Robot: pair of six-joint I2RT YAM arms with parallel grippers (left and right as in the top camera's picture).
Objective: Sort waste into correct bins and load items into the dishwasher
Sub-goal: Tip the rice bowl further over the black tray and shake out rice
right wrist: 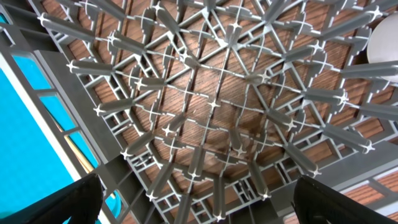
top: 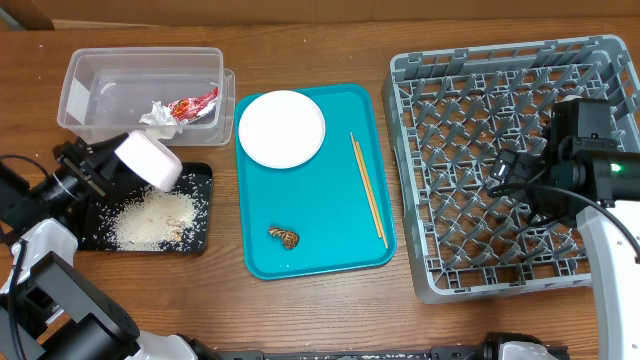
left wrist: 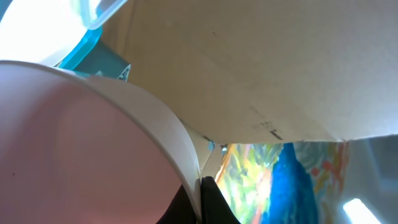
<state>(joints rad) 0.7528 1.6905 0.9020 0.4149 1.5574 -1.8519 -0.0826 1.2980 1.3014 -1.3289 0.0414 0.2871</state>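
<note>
A wooden table (top: 330,310) holds a teal tray (top: 330,215); left of it, the left gripper (top: 118,158) clamps a pale pink bowl (top: 150,160), tilted above rice (top: 150,220) in the black tray (top: 200,180). Right of the teal tray, the right gripper (right wrist: 199,208) hangs over the grey dish rack (top: 500,150); only its wrist view shows its fingers (right wrist: 50,205) spread, empty.

Wooden table (top: 330,310), laid with clear tub (top: 75,95) and black tray (top: 203,215) near left edge, teal tray (top: 330,200) centred, grey rack (top: 450,150) right.
</note>
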